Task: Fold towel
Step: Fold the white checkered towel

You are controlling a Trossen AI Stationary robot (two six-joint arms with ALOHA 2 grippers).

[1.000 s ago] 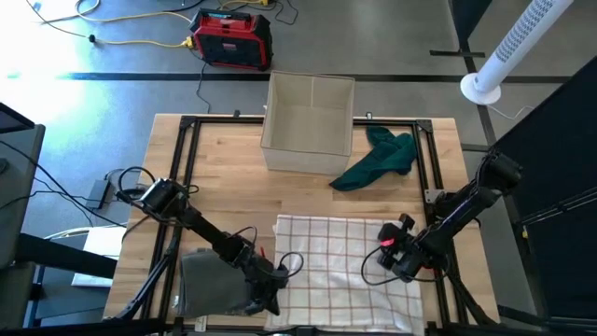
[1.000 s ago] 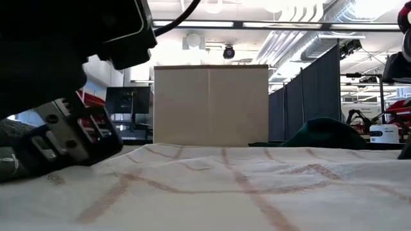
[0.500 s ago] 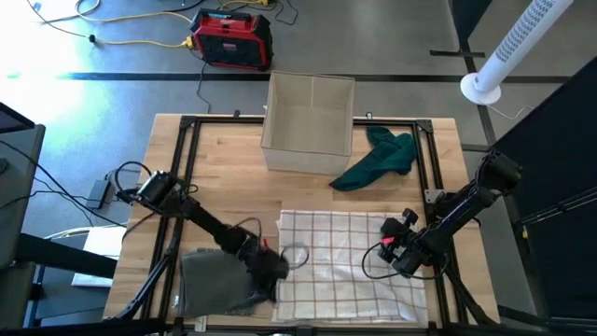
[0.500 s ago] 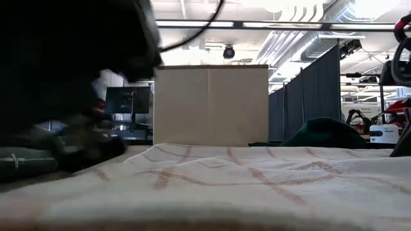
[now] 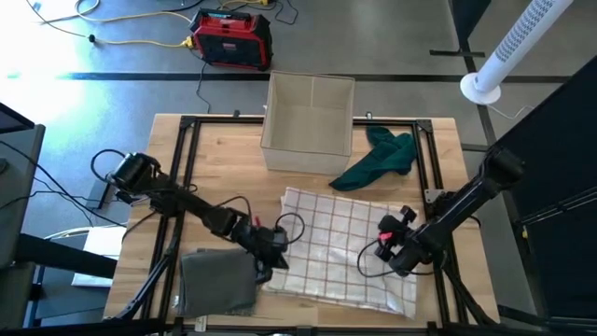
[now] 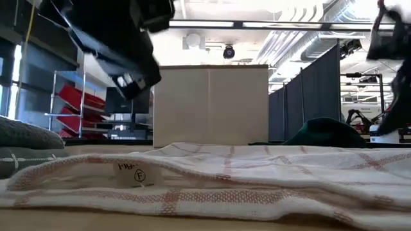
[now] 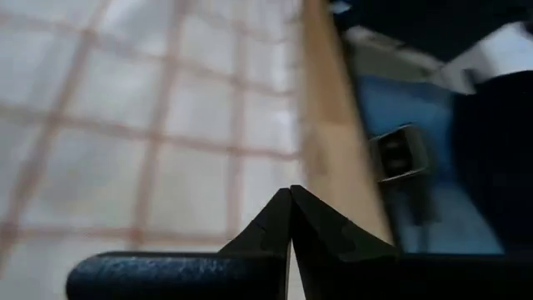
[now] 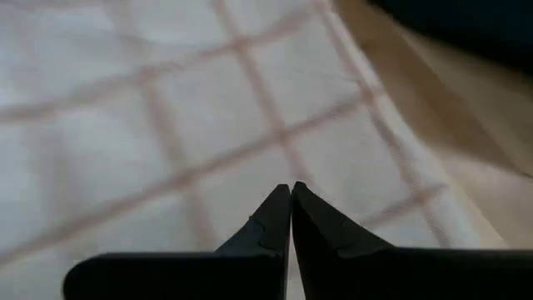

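Wooden counter (image 5: 224, 177), black frame. Left gripper (image 5: 270, 250): fingers together, at left edge of checked towel (image 5: 340, 247). Right gripper (image 5: 396, 250): fingers together, over towel's right part. Towel lies rumpled, front-centre of counter. Beyond it: beige box (image 5: 309, 123), green cloth (image 5: 378, 159). Grey cloth (image 5: 217, 284) front-left.

Lab or workshop: exposed ceiling ducts (image 6: 302, 38), grey partition screens (image 6: 314, 96), red parts bins (image 6: 67, 106), concrete floor (image 5: 112, 98).

Three cloths — one checked towel (image 5: 340, 247), one green (image 5: 378, 159), one grey (image 5: 216, 282) — and one box (image 5: 309, 124).
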